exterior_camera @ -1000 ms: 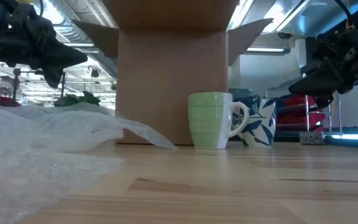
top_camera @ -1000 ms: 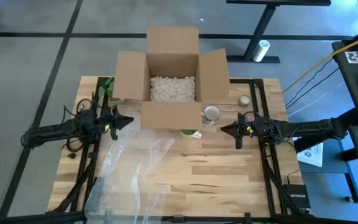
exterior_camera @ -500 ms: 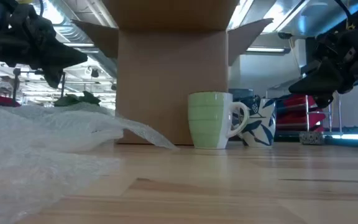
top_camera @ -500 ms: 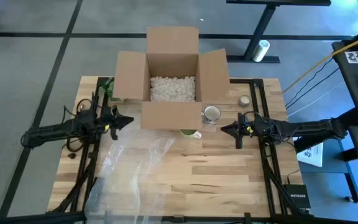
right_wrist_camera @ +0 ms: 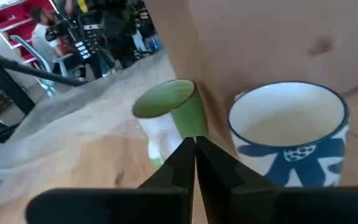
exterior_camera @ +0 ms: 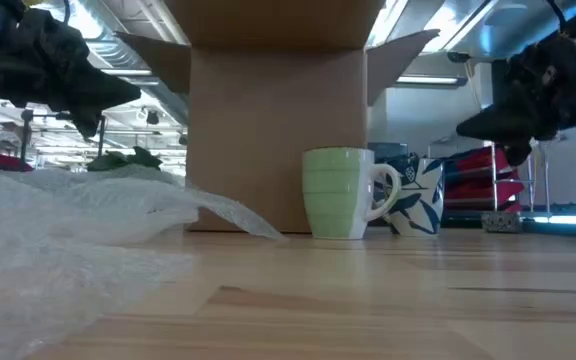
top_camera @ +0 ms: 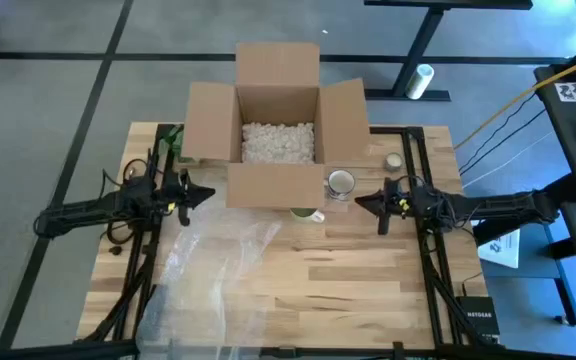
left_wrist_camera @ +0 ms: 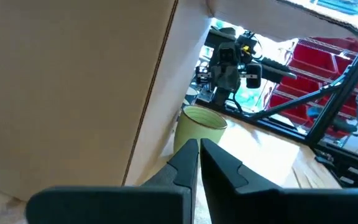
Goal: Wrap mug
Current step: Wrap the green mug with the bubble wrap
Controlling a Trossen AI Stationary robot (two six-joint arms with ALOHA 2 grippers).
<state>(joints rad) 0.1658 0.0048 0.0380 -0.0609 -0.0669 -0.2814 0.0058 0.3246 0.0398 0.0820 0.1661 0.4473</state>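
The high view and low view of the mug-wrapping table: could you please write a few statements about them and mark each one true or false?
1. The green mug stands upright on the table. True.
2. The cardboard box is closed. False: its flaps are open, with white packing fill inside.
3. The bubble wrap is already around the green mug. False: it lies loose on the table, apart from the mug.
4. A white mug with a blue pattern stands beside the green mug. True.
5. The right gripper holds a mug. False: its jaws are shut on nothing, short of the mugs.
6. The left gripper hangs above the table's left side, jaws shut. True.
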